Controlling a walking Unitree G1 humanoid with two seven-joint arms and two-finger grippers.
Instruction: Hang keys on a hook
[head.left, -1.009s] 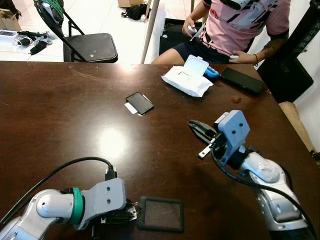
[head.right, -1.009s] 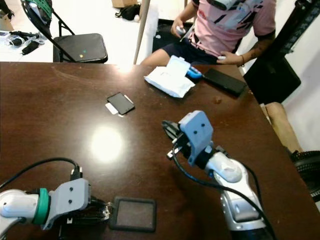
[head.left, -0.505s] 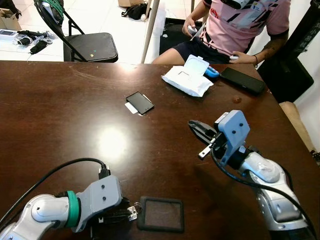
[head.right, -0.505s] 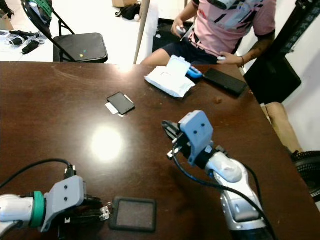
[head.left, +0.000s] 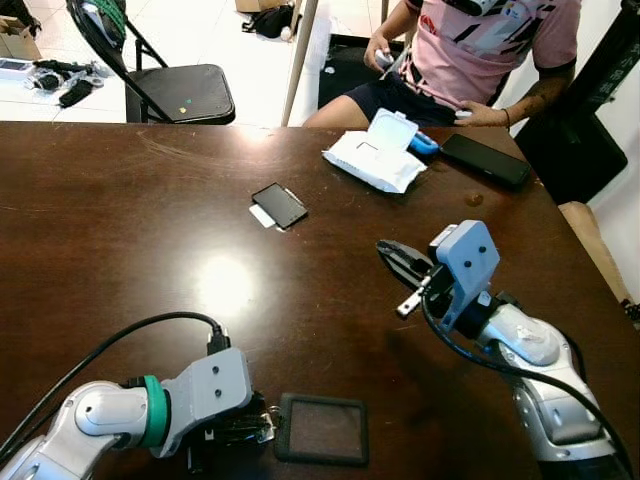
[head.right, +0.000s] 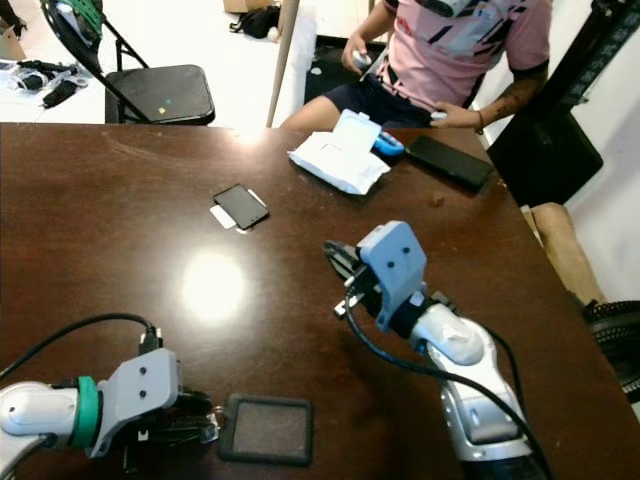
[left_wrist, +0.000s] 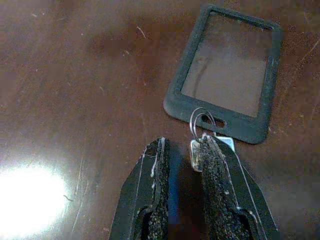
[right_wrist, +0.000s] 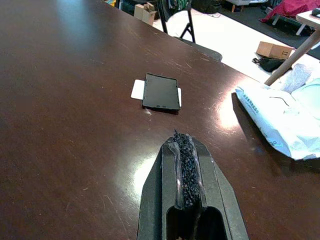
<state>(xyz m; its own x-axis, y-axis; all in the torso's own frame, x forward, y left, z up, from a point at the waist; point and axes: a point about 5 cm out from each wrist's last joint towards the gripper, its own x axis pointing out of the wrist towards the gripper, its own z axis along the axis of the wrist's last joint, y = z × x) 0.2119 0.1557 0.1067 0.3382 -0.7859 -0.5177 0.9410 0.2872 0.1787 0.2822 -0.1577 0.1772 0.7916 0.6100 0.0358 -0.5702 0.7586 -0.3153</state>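
While the left gripper (left_wrist: 182, 152) gapes narrowly, a silver-ringed key (left_wrist: 200, 150) touches one finger.

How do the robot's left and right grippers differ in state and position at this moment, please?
The left gripper is open, low at the near table edge, its right finger over the key, just short of the ring on the black card holder; the right gripper is shut, empty, farther out over bare table. Both have black fingers.

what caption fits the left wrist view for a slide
Left gripper, fingers slightly apart, at the key ring and small metal tag attached to a black card holder on the brown table.
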